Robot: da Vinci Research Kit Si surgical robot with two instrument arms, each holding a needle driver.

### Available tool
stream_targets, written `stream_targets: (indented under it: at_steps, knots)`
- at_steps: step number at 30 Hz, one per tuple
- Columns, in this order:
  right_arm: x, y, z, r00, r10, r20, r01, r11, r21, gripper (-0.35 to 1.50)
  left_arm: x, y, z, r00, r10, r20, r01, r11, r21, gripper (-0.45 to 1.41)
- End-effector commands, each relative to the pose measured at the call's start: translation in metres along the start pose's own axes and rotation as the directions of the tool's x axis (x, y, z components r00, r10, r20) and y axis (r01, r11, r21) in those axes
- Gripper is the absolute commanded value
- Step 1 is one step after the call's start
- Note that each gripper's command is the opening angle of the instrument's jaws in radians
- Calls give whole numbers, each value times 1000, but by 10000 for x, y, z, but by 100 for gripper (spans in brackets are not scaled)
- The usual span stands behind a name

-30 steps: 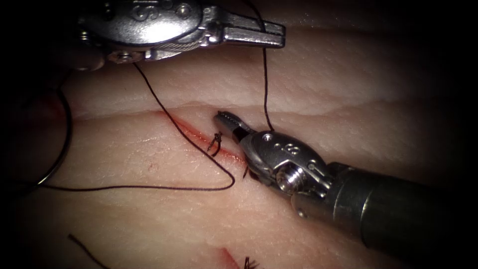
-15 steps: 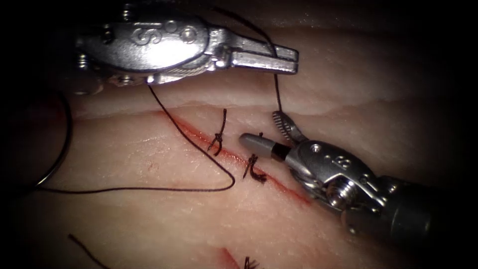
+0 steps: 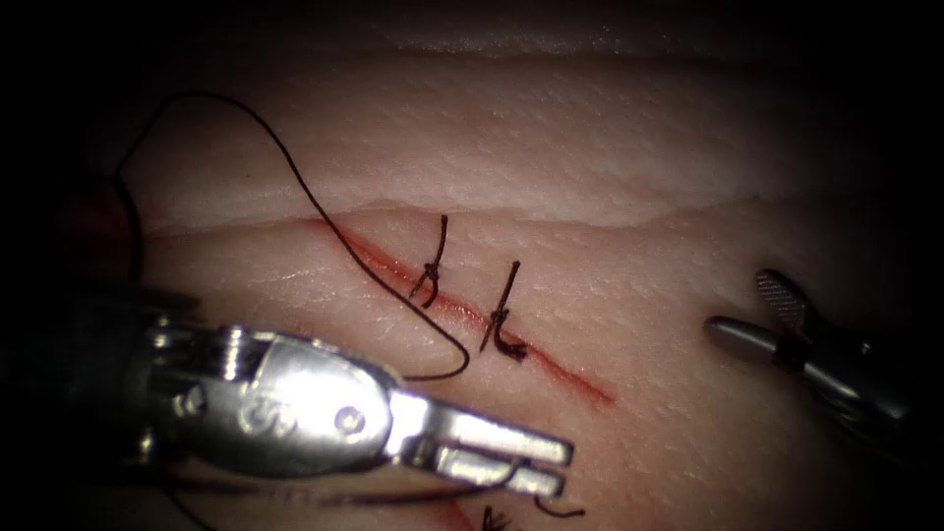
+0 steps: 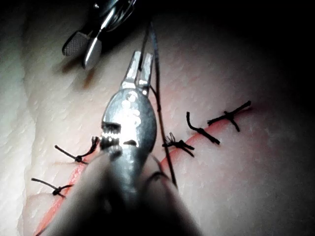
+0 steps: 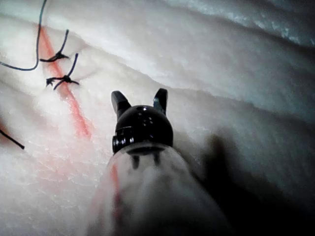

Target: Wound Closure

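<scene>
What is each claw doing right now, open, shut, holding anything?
Left claw: shut on the thread, low over the tissue left of the cut.
Right claw: open, holding nothing, right of the cut.

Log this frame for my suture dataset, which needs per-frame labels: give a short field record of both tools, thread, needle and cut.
left tool: jaws shut on the thread, low over the tissue on the cut's left side
right tool: jaws open, holding nothing, out to the right of the cut
thread: loose strand curving across the tissue and over the cut to the left tool
needle: cannot tell where it is
cut: red line with two knots whose short ends stand up
tissue: pale, red fluid along the cut
</scene>
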Motion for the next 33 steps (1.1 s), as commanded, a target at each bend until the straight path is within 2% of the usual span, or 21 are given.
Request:
stream_targets:
  at_steps: [1,2,4,6,8,10,17,26,28,30,33]
  knots:
    - [0,1,9,1000,-1,-3,1,1000,1,124,-9,10,9,999,9,47,-6,999,-45,89]
    - [0,1,10,1000,-1,-3,1,1000,-1,124,-17,21,10,995,15,99,-7,996,-85,103]
    - [0,0,13,1000,0,-4,0,1000,-3,126,-24,24,8,988,19,156,-6,996,-86,104]
    - [0,-3,15,1000,0,-6,0,1000,-7,128,-33,19,5,979,9,204,3,998,-59,113]
    - [-2,-6,18,1000,-6,-8,5,1000,-14,128,-42,8,2,971,-26,236,30,999,-11,136]
    - [-3,-9,20,1000,-6,-8,6,1000,-14,128,-51,-2,-2,963,-46,264,35,998,43,140]
    - [-11,-16,27,1000,-20,-2,20,1000,-3,128,-68,-17,-23,955,-97,281,68,991,114,123]
    - [-14,-17,28,1000,-23,0,23,1000,-4,128,-76,-39,-63,931,-163,327,105,977,187,126]
    - [-15,-18,28,1000,-24,-1,24,1000,-5,128,-79,-45,-70,920,-181,347,109,970,219,110]
    - [-16,-19,28,1000,-24,2,24,1000,-5,128,-84,-44,-71,912,-195,361,112,965,237,105]
    - [-17,-20,28,1000,-26,3,26,1000,-5,128,-89,-35,-73,899,-199,390,118,968,223,89]
